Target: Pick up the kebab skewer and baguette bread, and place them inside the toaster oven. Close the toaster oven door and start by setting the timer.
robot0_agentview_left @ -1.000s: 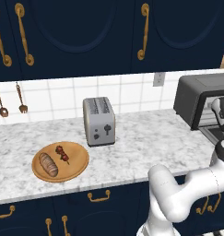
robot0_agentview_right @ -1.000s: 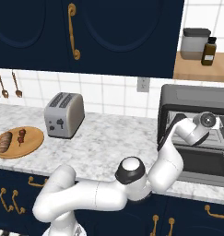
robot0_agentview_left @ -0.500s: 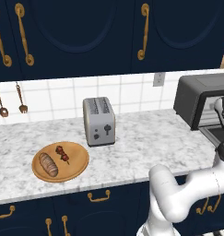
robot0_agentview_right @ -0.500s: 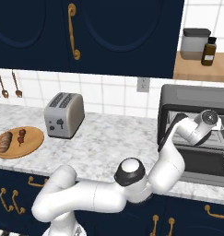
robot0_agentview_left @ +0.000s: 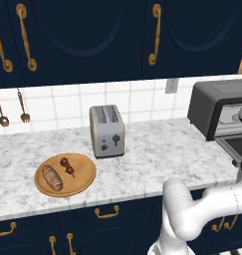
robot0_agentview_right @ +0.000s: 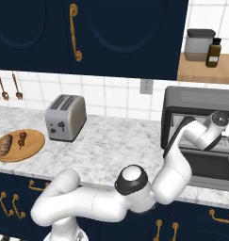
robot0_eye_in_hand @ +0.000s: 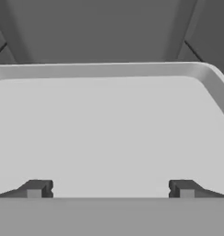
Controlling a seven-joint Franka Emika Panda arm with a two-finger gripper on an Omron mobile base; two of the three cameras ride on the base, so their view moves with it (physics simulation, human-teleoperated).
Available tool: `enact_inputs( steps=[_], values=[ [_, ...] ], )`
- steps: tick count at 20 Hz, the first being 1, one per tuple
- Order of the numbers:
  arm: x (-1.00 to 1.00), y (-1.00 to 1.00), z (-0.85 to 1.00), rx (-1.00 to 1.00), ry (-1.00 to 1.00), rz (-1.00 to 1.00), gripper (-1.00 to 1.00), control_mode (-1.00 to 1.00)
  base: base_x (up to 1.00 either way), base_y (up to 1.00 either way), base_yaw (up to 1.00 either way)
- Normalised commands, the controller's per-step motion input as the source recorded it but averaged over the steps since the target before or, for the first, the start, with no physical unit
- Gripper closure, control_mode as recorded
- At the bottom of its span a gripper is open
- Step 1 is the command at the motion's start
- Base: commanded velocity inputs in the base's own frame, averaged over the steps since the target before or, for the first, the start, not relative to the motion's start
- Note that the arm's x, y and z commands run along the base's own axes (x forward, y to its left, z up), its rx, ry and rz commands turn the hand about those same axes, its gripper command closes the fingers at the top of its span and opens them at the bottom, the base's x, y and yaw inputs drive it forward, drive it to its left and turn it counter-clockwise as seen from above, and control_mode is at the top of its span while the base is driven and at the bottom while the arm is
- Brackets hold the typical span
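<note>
- The gripper (robot0_eye_in_hand: 110, 189) reaches into the toaster oven (robot0_agentview_right: 200, 106) at the right end of the marble counter (robot0_agentview_left: 157, 154), its two dark finger tips set wide apart with nothing between them.
- From the hand camera, a pale grey tray (robot0_eye_in_hand: 109, 133) with a raised rim lies just beyond the fingers, under the oven's dark inner walls.
- The toaster oven door (robot0_agentview_right: 208, 167) hangs open, folded down flat toward the counter's front edge.
- The baguette bread (robot0_agentview_left: 52, 178) and the kebab skewer (robot0_agentview_left: 67, 167) lie side by side on a round wooden plate (robot0_agentview_left: 81, 180) near the counter's front edge, toward its left end, well apart from the oven.
- A silver two-slot toaster (robot0_agentview_left: 107, 131) stands between plate and oven, closer to the tiled back wall.
</note>
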Motion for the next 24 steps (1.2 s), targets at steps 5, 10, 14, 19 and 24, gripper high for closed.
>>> enact_inputs(
  steps=[5, 10, 14, 19, 24],
  values=[
    [-0.58, -0.13, -0.75, 0.0, 0.12, 0.02, -1.0, -1.0, 0.0, 0.0, 0.0],
    [-0.58, -0.17, -0.69, 0.0, 0.11, 0.03, -1.0, -1.0, 0.0, 0.0, 0.0],
    [-0.47, -0.07, -0.49, 0.0, 0.11, 0.01, -1.0, -1.0, 0.0, 0.0, 0.0],
    [-0.52, -0.08, -0.42, 0.0, 0.11, 0.0, -1.0, -1.0, 0.0, 0.0, 0.0],
    [-0.65, -0.15, -0.35, 0.0, 0.07, 0.0, -1.0, -1.0, 0.0, 0.0, 0.0]
  ],
)
